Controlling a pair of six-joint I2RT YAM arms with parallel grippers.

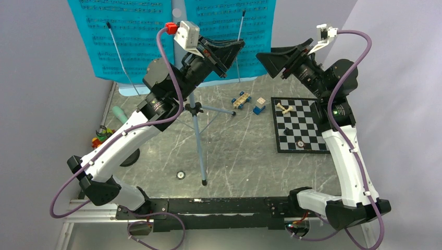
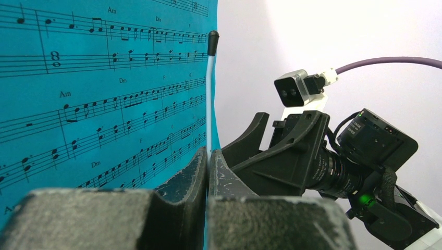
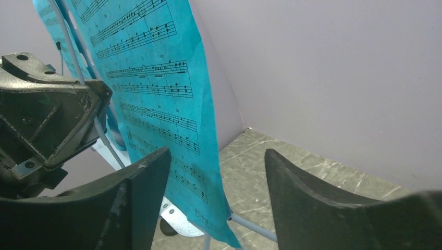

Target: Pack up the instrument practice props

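Note:
The pale-blue tripod music stand (image 1: 197, 130) stands mid-table with turquoise music sheets (image 1: 125, 36) spread across its tray at the back. My left gripper (image 1: 240, 46) is up at the right-hand sheet, shut on the stand's thin page-holder wire (image 2: 209, 94) next to the sheet's edge (image 2: 104, 104). My right gripper (image 1: 268, 61) is just right of it, open, and in its own view the sheet's (image 3: 156, 88) free edge hangs between and beyond the fingers (image 3: 148, 182). A mint-green microphone (image 1: 119, 112) shows at the left; its black stand is mostly hidden under my left arm.
A black-and-white chessboard (image 1: 299, 127) with a few pieces lies at the right. A toy car (image 1: 241, 100) and small blocks (image 1: 259, 105) sit behind the stand's legs. Small coloured toys (image 1: 99, 139) lie at the left edge. Walls close off the back and both sides.

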